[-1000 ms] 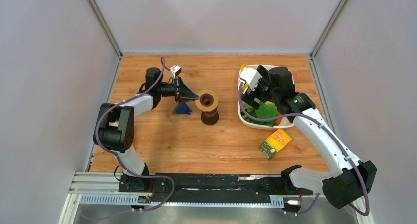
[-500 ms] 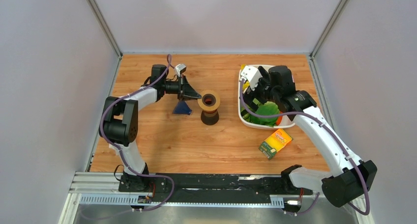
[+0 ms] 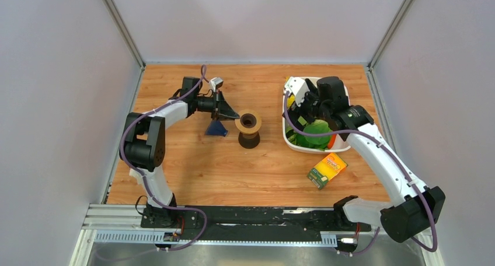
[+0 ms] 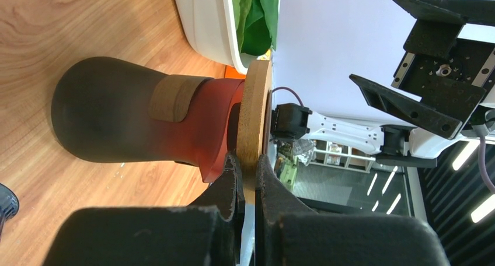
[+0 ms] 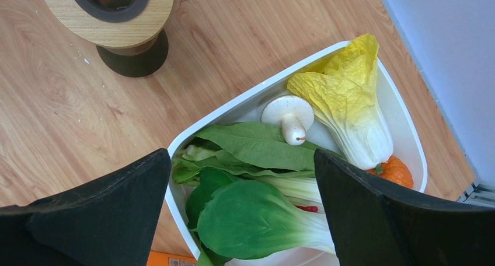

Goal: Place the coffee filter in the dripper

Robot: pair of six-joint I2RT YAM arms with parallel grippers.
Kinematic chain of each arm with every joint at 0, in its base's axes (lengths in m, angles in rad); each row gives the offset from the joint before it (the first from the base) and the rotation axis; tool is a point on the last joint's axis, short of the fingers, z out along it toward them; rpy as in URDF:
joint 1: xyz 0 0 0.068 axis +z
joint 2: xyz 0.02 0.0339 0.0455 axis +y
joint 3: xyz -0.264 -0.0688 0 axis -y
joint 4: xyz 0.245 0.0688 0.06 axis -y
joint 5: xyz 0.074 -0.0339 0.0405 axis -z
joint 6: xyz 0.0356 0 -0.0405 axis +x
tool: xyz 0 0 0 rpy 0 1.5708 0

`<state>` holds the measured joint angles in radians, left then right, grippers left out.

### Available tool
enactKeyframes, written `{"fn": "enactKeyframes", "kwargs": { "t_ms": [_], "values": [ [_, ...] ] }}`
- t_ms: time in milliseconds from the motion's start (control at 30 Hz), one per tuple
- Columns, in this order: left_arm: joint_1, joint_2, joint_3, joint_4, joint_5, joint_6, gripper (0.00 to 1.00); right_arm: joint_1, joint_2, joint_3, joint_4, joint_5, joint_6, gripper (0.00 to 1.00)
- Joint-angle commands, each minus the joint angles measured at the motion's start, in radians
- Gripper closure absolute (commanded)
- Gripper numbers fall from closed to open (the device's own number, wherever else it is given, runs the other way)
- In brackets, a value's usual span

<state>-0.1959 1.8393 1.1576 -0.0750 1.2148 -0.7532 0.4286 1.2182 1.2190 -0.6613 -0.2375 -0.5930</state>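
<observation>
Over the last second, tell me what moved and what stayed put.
The left arm swung its elbow inward; the left gripper is now clamped on the tan rim of the dripper. The right gripper, open, drew slightly farther back over the white tub. The dripper, blue triangle and yellow-green box stayed about where they were.

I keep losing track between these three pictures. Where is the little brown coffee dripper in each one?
Top external: dripper stands mid-table, left of the white vegetable tub.
Left wrist: fills the centre, seen sideways, rim pinched by the left fingers.
Right wrist: top left corner, seen from above.
Shared landmark: the white vegetable tub, near it in all three.
</observation>
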Motion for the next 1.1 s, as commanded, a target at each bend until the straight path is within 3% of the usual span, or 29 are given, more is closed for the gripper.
{"fn": "enactKeyframes", "kwargs": {
  "t_ms": [0, 267, 500, 667, 867, 1067],
  "values": [
    [-0.003, 0.018, 0.058, -0.088, -0.044, 0.114, 0.97, -0.003, 0.001, 0.044, 0.000, -0.019, 0.029, 0.00],
    [-0.005, 0.018, 0.098, -0.169, -0.083, 0.179, 0.84, -0.002, 0.009, 0.051, 0.003, -0.029, 0.033, 0.00],
    [-0.008, 0.008, 0.122, -0.244, -0.131, 0.235, 0.64, -0.002, 0.015, 0.054, 0.003, -0.037, 0.038, 0.00],
    [-0.009, 0.004, 0.141, -0.288, -0.149, 0.271, 0.59, -0.001, 0.015, 0.052, 0.004, -0.041, 0.038, 0.00],
    [-0.009, -0.029, 0.144, -0.327, -0.177, 0.311, 0.46, -0.002, 0.014, 0.048, 0.008, -0.053, 0.046, 0.00],
    [0.002, -0.107, 0.128, -0.337, -0.212, 0.339, 0.41, -0.001, 0.009, 0.046, 0.008, -0.058, 0.043, 0.00]
  ]
}}
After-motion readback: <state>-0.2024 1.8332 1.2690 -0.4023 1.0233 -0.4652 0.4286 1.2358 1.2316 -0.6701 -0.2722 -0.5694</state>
